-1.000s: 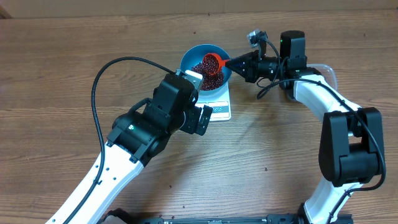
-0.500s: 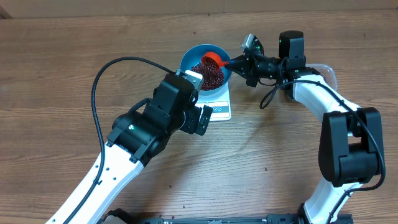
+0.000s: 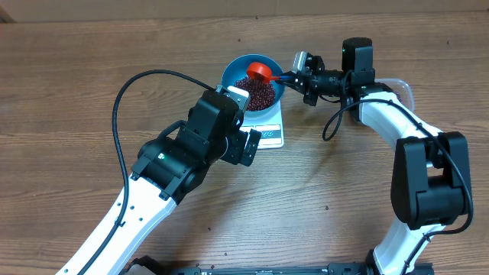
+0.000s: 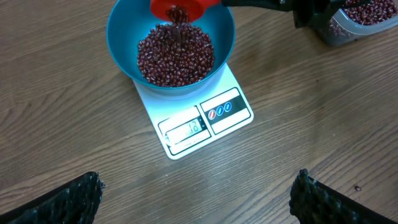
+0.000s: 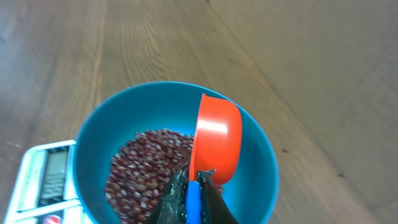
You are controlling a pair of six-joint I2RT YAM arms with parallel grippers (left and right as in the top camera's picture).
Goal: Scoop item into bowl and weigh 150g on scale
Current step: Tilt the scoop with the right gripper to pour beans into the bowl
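Right pincer (image 5: 198,186), clamped on the orange-red plastic scoop (image 5: 216,140) by its handle, holds it tipped just ahead, over the round sky-blue plastic bowl (image 4: 121,34) of small maroon beans (image 4: 175,59) atop the flat white rectangular scale (image 4: 211,121). Left pincer (image 4: 196,199) gapes wide, empty, bowl ahead.

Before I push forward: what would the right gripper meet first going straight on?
Likely the bowl at its near rim, though the right gripper, shut on the scoop, may clear it; height is unclear.
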